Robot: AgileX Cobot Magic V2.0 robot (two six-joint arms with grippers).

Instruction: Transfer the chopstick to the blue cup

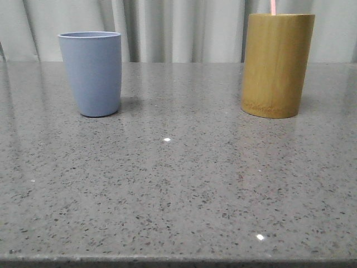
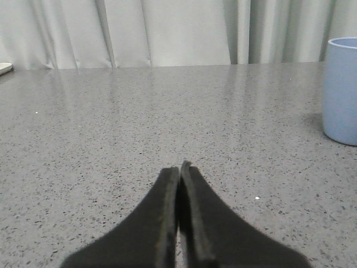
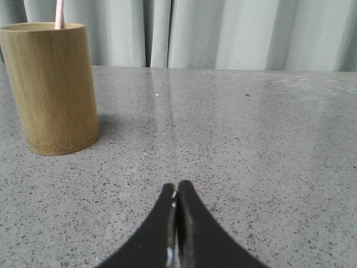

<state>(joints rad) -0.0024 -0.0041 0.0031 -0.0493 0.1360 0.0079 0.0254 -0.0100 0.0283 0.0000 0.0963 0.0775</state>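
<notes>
Inside the bamboo holder (image 1: pixel 277 64) you are seeing the chopstick (image 3: pixel 58 14) standing; thin, light, probably slippery, so pinch its exposed top. Both grippers (image 2: pixel 179 167) (image 3: pixel 177 187) are sitting closed, empty.

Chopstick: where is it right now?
The chopstick stands in the bamboo holder at the table's far right in the front view, well apart from the blue cup.

The matte grey-blue cup (image 1: pixel 91 72) sits upright on the far left, well apart from the pale pink chopstick (image 1: pixel 273 6), which is poking straight up out of the tan bamboo holder (image 1: pixel 276 65) on the far right.
</notes>
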